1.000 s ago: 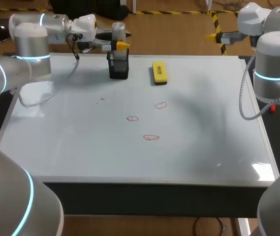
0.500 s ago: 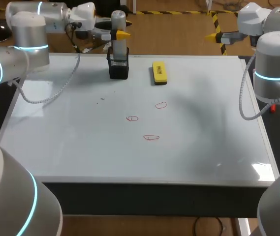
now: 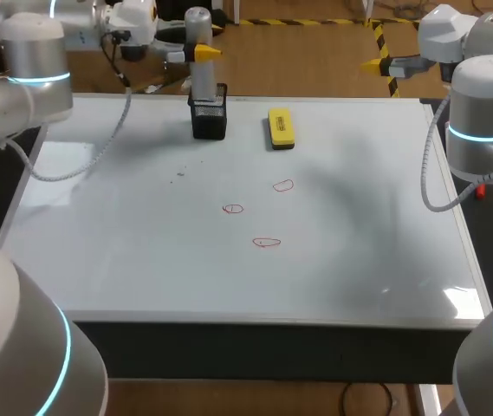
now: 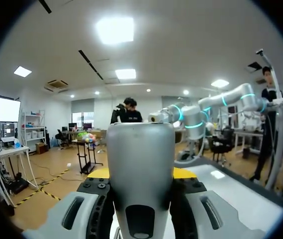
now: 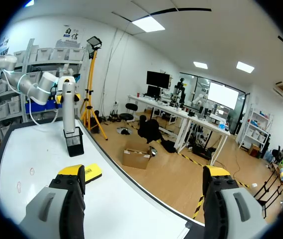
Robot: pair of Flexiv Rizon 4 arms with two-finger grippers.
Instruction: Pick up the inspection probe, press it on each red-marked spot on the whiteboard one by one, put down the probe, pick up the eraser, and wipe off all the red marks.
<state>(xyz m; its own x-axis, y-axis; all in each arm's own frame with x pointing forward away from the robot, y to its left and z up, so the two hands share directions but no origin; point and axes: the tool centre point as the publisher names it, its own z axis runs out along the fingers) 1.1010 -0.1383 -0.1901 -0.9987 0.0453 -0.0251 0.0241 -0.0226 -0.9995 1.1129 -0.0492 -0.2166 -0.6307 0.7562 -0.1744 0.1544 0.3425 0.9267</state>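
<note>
Probe (image 3: 198,74) stands upright at the whiteboard's 11 o'clock, clamped in the left gripper (image 3: 196,54). In the left wrist view the fingers (image 4: 183,173) press it from both sides, set narrow to the probe's width. Its lower end sits at the mouth of the black holder (image 3: 209,120).

Change: over the last second the left arm has risen and drawn slightly toward 9 o'clock, taking gripper and probe with it. The probe was deep in the holder; now most of its body stands above it. My read: the pick-up is nearly done, still in the pull-out stage, and no pressing has started.

The three red marks (image 3: 266,243) sit near the centre of the whiteboard (image 3: 125,260), well apart from the probe, at the holder's 5 o'clock. They are unchanged and unwiped. Eraser (image 3: 281,127) lies near the holder at its 3 o'clock and has not moved. Right gripper (image 5: 143,175) is parked off the far edge at about 1 o'clock, fingers wide apart with nothing between them, and shows no motion.

Hidden: the probe's tip. The holder wall covers it in the head view, and it is cut off below the fingers in the left wrist view, so I cannot tell whether it has cleared the holder. In the head view the far finger is hidden behind the probe. The marks are small, thin loops, and their exact shape is hard to make out.
</note>
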